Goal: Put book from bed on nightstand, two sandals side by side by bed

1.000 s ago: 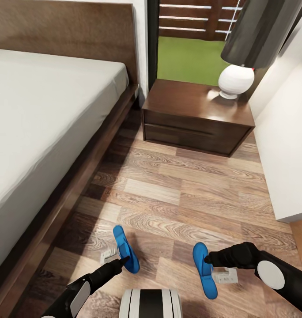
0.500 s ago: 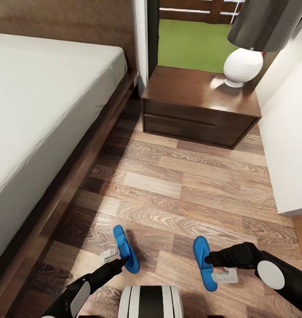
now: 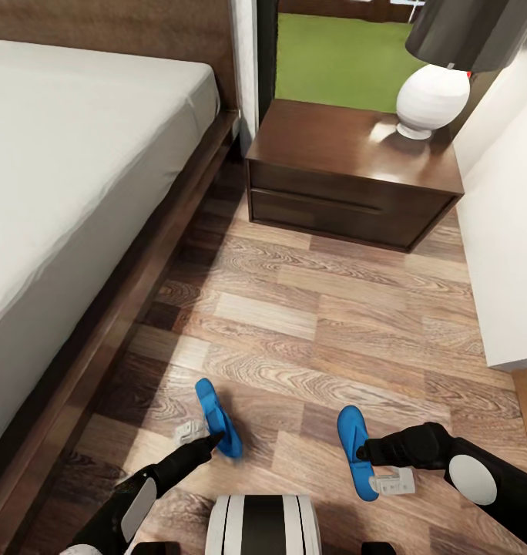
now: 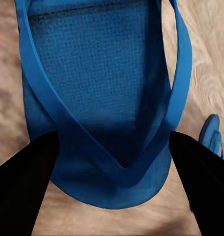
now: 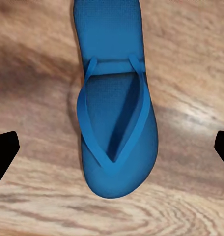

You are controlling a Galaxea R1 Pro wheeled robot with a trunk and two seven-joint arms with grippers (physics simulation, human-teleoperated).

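Two bright blue sandals are beside the bed (image 3: 71, 177), apart from each other; the left sandal (image 3: 216, 416) is held up off the wood-plank floor by the left gripper (image 3: 209, 441), the right sandal (image 3: 355, 451) lies on the floor at the right gripper (image 3: 361, 454). The left gripper's jaws are closed on the left sandal, the right gripper's jaws stand spread wide (nothing clamped); a nightstand (image 3: 348, 177) with a white lamp (image 3: 431, 96) stands ahead.
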